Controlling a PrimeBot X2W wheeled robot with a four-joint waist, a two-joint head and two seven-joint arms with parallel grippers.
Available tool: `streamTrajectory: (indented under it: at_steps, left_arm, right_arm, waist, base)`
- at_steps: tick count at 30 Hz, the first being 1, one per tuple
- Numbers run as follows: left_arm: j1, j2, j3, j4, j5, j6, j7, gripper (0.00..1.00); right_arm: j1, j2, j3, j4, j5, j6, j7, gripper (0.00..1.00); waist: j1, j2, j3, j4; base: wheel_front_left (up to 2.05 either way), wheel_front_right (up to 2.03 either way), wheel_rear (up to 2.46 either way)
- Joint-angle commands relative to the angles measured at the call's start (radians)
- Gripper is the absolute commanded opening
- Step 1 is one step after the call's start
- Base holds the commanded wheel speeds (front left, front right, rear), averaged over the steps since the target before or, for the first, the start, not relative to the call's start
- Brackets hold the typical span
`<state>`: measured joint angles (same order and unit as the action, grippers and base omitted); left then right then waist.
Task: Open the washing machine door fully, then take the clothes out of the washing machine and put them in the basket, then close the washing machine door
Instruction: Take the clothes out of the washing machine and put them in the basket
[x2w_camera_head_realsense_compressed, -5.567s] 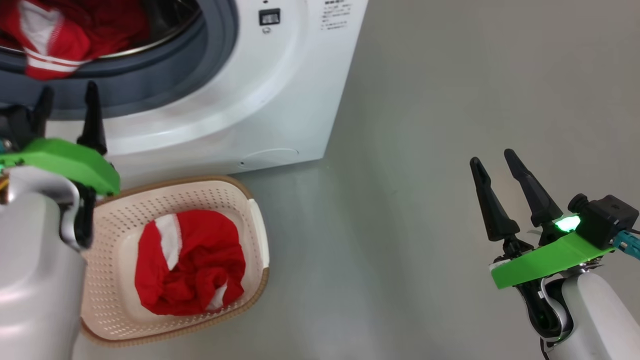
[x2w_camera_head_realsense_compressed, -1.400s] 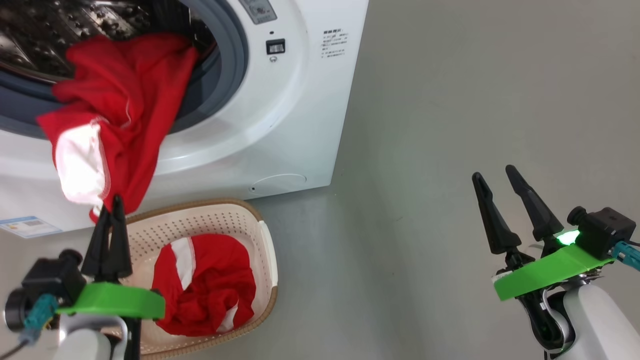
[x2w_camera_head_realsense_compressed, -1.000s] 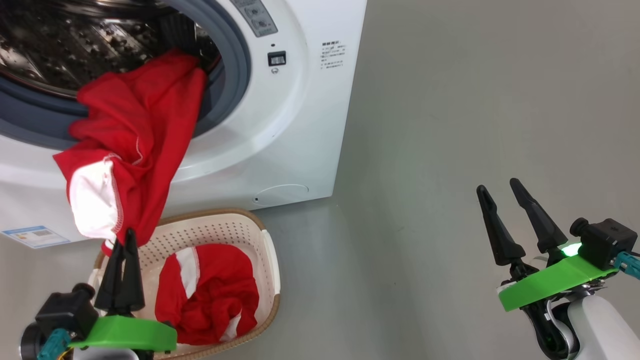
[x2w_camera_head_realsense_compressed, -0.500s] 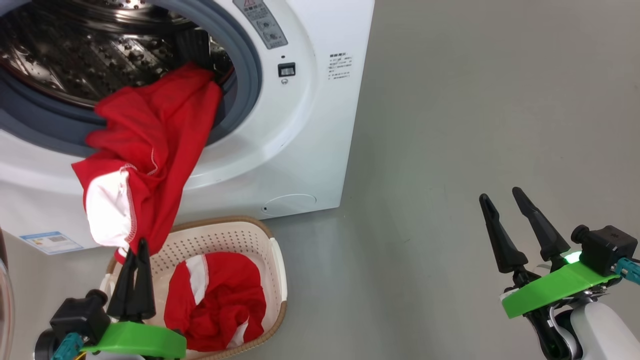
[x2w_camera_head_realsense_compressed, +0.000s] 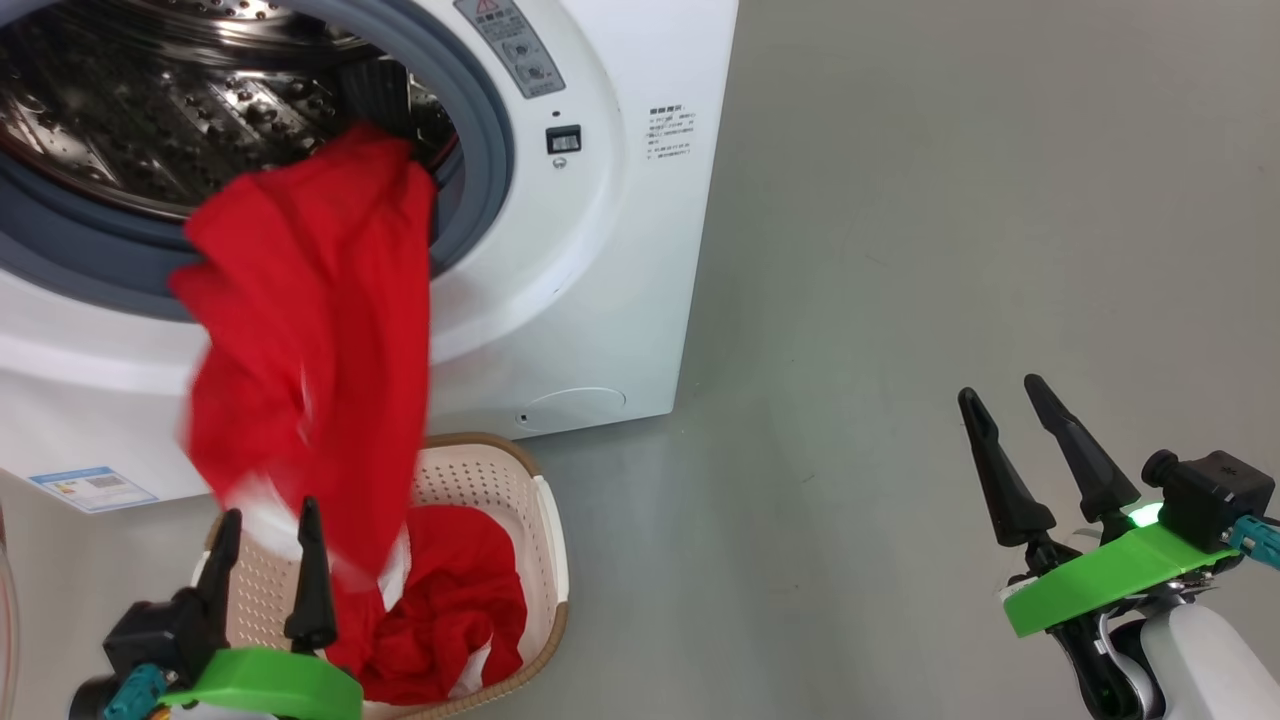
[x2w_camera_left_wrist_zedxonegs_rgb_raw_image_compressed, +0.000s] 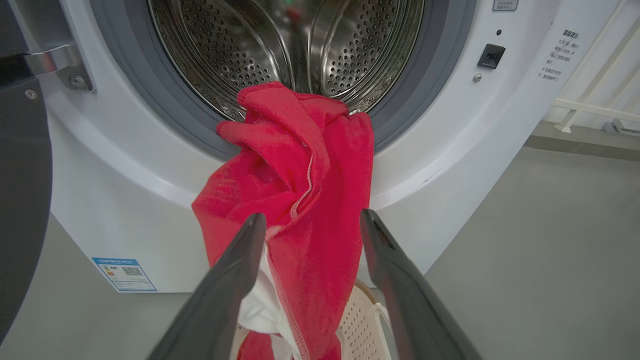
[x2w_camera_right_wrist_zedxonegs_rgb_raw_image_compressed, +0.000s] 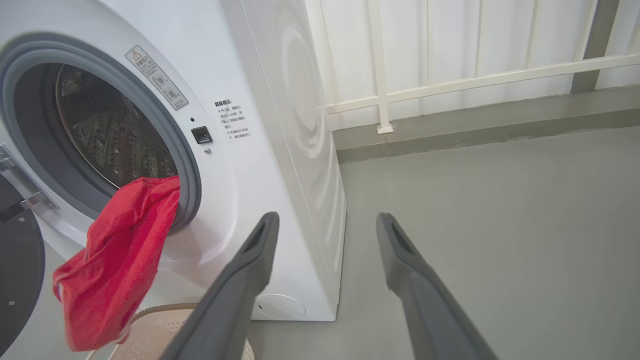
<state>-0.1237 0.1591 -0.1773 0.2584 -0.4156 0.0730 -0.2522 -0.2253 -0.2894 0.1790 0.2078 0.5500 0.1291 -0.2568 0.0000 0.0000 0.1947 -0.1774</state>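
Grey floor (x2w_camera_head_realsense_compressed: 950, 200) spreads right of the washing machine (x2w_camera_head_realsense_compressed: 560, 300), whose drum mouth spills a red garment (x2w_camera_head_realsense_compressed: 310, 330) down toward the basket (x2w_camera_head_realsense_compressed: 545, 520), where another garment (x2w_camera_head_realsense_compressed: 460, 620) already lies. Left tool (x2w_camera_head_realsense_compressed: 270, 510) stands released beside the hanging hem; right tool (x2w_camera_head_realsense_compressed: 998, 390) hangs spread and empty, far right. Left wrist view: fingers (x2w_camera_left_wrist_zedxonegs_rgb_raw_image_compressed: 235, 270) flank the cloth without pinching. Right wrist view: the garment's top end drapes over the gasket (x2w_camera_right_wrist_zedxonegs_rgb_raw_image_compressed: 192, 165). Best to regrip higher, near that lip, and lift it clear before lowering.

This looks like a plain laundry corner, perhaps a test room. A white washer (x2w_camera_right_wrist_zedxonegs_rgb_raw_image_compressed: 280, 150) stands on a bare grey floor (x2w_camera_head_realsense_compressed: 950, 200), with a white railing (x2w_camera_right_wrist_zedxonegs_rgb_raw_image_compressed: 475, 83) behind it.
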Motion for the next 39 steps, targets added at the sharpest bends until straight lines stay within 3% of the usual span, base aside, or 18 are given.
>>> streamTrajectory:
  at_steps: [1,11,22,39]
  left_arm:
    - [-0.043,0.015,0.04,-0.01,0.003,-0.011,-0.01,1.0]
    - [-0.052,0.006,0.062,0.019,0.023,-0.047,-0.01,1.0]
    - [-0.029,-0.017,0.099,-0.059,0.09,-0.105,-0.01,1.0]
    - [0.007,-0.041,0.162,-0.168,0.153,-0.131,-0.01,1.0]
  right_arm:
    - [0.005,-0.011,0.017,-0.021,0.009,0.002,-0.005,1.0]
    - [0.009,-0.011,0.022,-0.016,0.007,0.002,-0.005,1.0]
    - [0.016,-0.014,0.019,-0.019,0.007,0.002,-0.005,1.0]
    - [0.025,-0.02,0.013,-0.027,-0.005,0.002,-0.005,1.0]
  waist:
    - [0.0,0.0,-0.001,0.0]
    - [0.0,0.0,-0.017,0.012]
    - [0.0,0.0,-0.022,0.033]
    - [0.0,0.0,-0.047,0.075]
  base:
    - [0.0,0.0,0.0]
    - [0.0,0.0,0.0]
    - [0.0,0.0,0.0]
    - [0.0,0.0,0.0]
